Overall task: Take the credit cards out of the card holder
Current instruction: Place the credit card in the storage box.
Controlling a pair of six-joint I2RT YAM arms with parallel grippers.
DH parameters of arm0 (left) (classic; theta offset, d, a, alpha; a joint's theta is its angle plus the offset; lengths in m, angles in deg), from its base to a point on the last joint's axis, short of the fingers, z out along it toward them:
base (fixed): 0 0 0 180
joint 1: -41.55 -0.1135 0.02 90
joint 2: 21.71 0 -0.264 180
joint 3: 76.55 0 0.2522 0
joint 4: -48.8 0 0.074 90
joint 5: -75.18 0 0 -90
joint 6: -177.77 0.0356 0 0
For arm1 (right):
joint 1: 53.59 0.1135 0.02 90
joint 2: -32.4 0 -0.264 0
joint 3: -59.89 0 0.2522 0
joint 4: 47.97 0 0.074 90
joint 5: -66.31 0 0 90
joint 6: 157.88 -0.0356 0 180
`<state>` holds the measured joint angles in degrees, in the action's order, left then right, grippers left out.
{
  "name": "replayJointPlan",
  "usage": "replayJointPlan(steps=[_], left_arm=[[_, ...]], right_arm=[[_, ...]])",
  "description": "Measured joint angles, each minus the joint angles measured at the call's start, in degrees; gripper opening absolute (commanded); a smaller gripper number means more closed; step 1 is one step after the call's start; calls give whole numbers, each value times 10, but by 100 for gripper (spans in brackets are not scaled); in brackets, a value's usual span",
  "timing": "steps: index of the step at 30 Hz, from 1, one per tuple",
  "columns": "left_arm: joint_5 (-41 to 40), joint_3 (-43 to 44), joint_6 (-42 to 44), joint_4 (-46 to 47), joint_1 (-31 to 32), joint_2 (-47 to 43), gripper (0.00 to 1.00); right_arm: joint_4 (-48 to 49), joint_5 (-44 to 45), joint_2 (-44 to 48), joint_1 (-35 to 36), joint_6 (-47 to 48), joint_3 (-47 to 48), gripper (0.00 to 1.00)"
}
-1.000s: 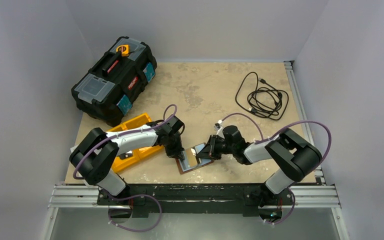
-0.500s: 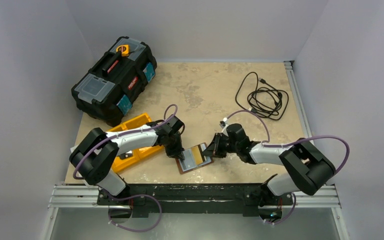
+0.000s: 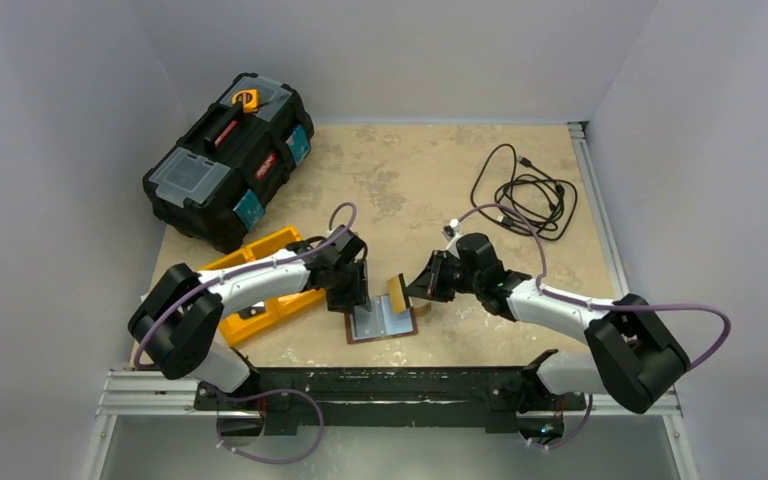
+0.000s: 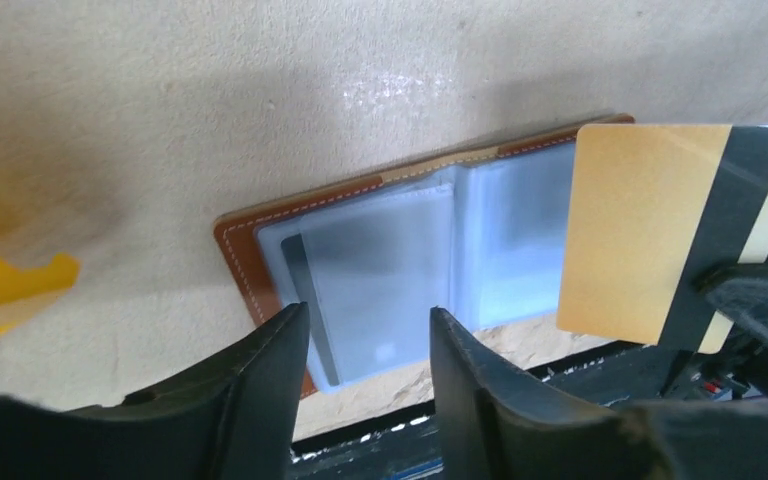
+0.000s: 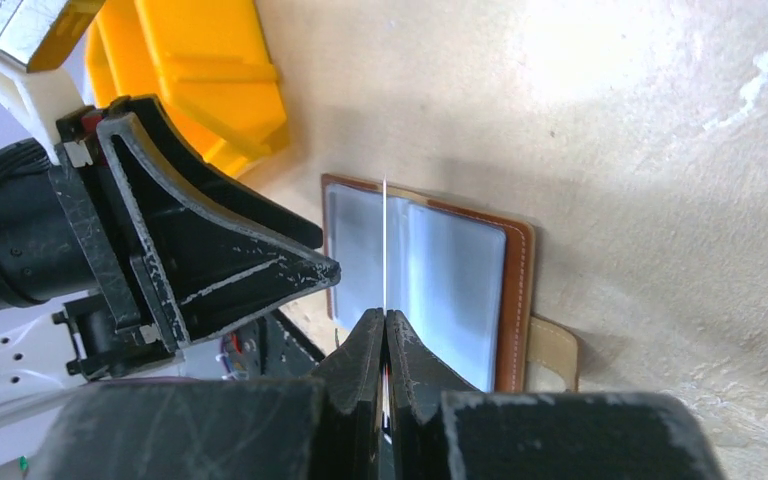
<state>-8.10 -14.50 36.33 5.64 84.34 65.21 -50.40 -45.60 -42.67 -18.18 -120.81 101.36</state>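
Note:
The card holder (image 3: 383, 324) lies open and flat near the table's front edge, brown border around pale blue sleeves (image 4: 380, 265). A dark card (image 4: 303, 300) still sits in its left sleeve. My right gripper (image 3: 422, 285) is shut on a gold credit card (image 3: 397, 292) with a black stripe (image 4: 640, 230), holding it upright just above the holder's right half. That card shows edge-on in the right wrist view (image 5: 385, 240), pinched by the gripper (image 5: 385, 316). My left gripper (image 4: 368, 318) hovers open over the holder's left half, nothing between its fingers (image 5: 215, 250).
An orange tray (image 3: 260, 246) lies left of the holder, partly under my left arm. A black toolbox (image 3: 228, 155) stands at the back left. A coiled black cable (image 3: 525, 195) lies at the back right. The metal rail (image 3: 390, 385) runs along the front edge.
The right gripper has drawn the gold card out of the holder and lifted it upright. The left gripper has opened and let go of the holder, which now lies flat.

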Motion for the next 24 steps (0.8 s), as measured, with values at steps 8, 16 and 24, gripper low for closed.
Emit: replayJointPlan(steps=[8,16,24], left_arm=[[11,5,21,-19,-14,-109,64],[126,-23,9,56,-101,-229,66],[223,-30,-21,124,-136,-244,59]], right_arm=[[-10,-29,25,-25,-6,29,0],[73,-132,20,-45,-77,42,0],[191,-198,5,-45,-166,58,0]])
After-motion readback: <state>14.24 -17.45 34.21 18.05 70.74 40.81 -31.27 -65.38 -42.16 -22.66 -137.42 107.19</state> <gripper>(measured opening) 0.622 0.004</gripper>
